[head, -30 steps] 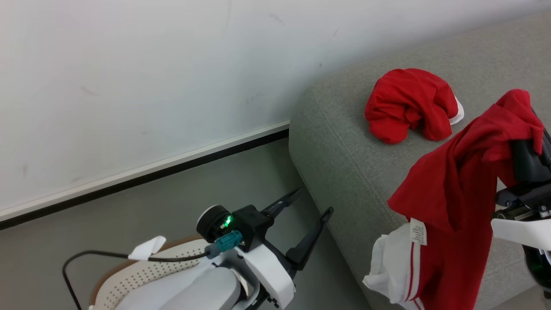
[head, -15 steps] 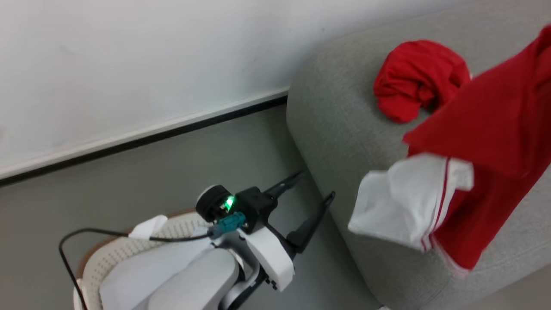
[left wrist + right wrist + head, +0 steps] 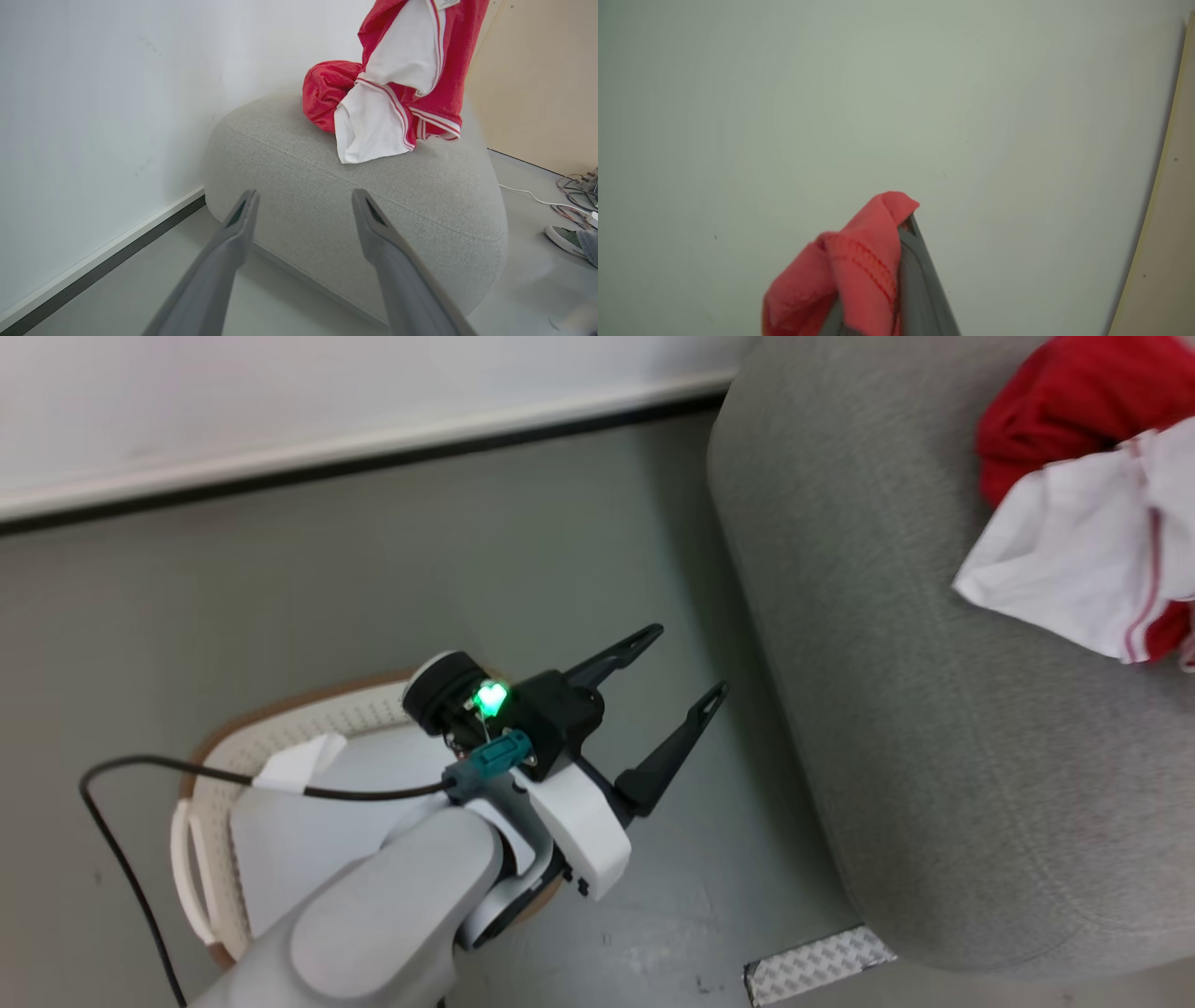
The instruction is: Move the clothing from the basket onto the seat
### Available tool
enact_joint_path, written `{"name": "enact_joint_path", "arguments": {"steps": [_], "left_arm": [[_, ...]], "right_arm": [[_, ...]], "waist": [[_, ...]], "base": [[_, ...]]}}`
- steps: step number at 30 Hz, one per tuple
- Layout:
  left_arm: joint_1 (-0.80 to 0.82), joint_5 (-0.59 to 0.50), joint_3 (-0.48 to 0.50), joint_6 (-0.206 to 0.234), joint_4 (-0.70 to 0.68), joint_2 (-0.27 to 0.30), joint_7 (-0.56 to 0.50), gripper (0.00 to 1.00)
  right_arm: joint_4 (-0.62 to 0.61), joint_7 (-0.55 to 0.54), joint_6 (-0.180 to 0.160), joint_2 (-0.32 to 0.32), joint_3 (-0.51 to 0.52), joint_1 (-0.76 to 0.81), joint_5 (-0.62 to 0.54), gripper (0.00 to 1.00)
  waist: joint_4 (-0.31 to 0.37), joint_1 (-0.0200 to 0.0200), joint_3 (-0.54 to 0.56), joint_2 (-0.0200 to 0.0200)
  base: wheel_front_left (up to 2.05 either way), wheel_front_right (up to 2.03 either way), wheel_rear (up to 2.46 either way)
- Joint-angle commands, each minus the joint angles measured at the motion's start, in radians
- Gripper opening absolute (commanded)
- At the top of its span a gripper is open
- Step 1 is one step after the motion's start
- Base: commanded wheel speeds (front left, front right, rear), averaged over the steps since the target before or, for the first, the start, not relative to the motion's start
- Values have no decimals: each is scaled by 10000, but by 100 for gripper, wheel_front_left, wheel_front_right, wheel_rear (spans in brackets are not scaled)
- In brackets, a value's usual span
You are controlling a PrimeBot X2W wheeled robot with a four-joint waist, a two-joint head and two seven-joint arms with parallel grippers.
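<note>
The grey seat [image 3: 887, 709] fills the right of the head view. A crumpled red piece of clothing [image 3: 1055, 401] lies on it. A red and white garment [image 3: 411, 70] with thin red stripes hangs from above, and its lower end rests on the seat [image 3: 373, 196] against the red heap [image 3: 324, 93]. My right gripper [image 3: 908, 228] is shut on the red fabric [image 3: 864, 261] of that garment, in front of the wall. My left gripper [image 3: 686, 663] is open and empty above the floor, between the basket [image 3: 280, 709] and the seat.
A pale flat pad [image 3: 308, 821] lies in the basket. The white wall and its dark skirting [image 3: 373, 467] run behind. A metal tread plate [image 3: 817, 966] lies by the seat's foot. Cables and a shoe [image 3: 567, 235] are on the floor past the seat.
The head camera has tipped down and shifted. The held garment has travelled up and over the seat, beside the red heap. My left gripper stays open near the basket.
</note>
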State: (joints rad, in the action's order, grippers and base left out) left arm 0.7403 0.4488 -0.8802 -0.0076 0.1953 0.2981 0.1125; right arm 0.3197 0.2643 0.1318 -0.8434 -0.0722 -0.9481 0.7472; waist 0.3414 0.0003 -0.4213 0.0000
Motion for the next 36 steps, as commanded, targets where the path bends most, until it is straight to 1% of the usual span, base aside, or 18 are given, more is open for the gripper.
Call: {"name": "enact_joint_path", "arguments": {"steps": [1, 3, 5, 9, 13, 16, 24, 27, 29, 30, 31, 32, 33, 36], "left_arm": [[228, -140, 20, 44, -95, 100, -73, 100], [364, -168, 20, 48, -182, 116, -122, 100], [487, -208, 16, 49, -228, 129, -168, 100], [607, -239, -18, 51, -207, 106, -180, 100], [706, -214, -51, 42, -136, 28, -155, 100], [699, -168, -39, 48, -59, 19, -90, 100], [632, -15, -71, 73, 112, -65, 63, 100], [611, 33, -92, 83, 154, -120, 82, 100], [576, 40, -88, 100, 196, -116, 131, 100], [550, 72, -89, 105, 222, -114, 145, 100], [525, 93, -92, 112, 251, -113, 174, 100], [493, 118, -98, 114, 289, -112, 202, 100], [458, 125, -99, 117, 325, -119, 227, 100], [331, 230, -112, 131, 427, -160, 318, 100]], "right_arm": [[415, -6, -23, -165, 44, -406, 24, 0], [992, -9, -23, -219, -36, -653, -52, 0], [1530, -25, -23, -172, -335, -816, -128, 0], [2626, -178, -23, 139, -993, -1022, -161, 0], [3600, -717, -23, 413, -1736, -1030, -41, 0], [4187, -1422, -23, 518, -2314, -978, 268, 0], [5072, -4367, -23, 631, -3741, -730, 1403, 0], [5171, -5168, -23, 657, -4148, -651, 1729, 0], [5118, -5392, -23, 595, -4358, -684, 1819, 0], [5125, -5435, -23, 558, -4451, -697, 1877, 13], [5161, -5451, -23, 545, -4546, -698, 1900, 39], [5195, -5474, -23, 555, -4628, -716, 1897, 87], [5219, -5460, -23, 548, -4697, -748, 1896, 100], [5295, -5540, -23, 549, -4953, -781, 1930, 100]], "waist": [[-438, -3, -787, 0], [-520, -3, -1080, 0], [-583, -3, -1323, 0], [-683, -3, -1648, 0], [-870, -3, -1804, 0], [-1009, -3, -1798, 0], [-1214, -3, -1625, 0], [-1260, -3, -1519, 0], [-1269, -3, -1417, 0], [-1268, -3, -1356, 0], [-1266, -3, -1291, 0], [-1259, -3, -1208, 0], [-1254, -3, -1113, 0], [-1221, -3, -771, 0]], "base": [[0, 0, 0], [0, 0, 0], [0, 0, 0], [0, 0, 0], [0, 0, 0], [0, 0, 0], [0, 0, 0], [0, 0, 0], [0, 0, 0], [0, 0, 0], [0, 0, 0], [0, 0, 0], [0, 0, 0], [0, 0, 0]]}}
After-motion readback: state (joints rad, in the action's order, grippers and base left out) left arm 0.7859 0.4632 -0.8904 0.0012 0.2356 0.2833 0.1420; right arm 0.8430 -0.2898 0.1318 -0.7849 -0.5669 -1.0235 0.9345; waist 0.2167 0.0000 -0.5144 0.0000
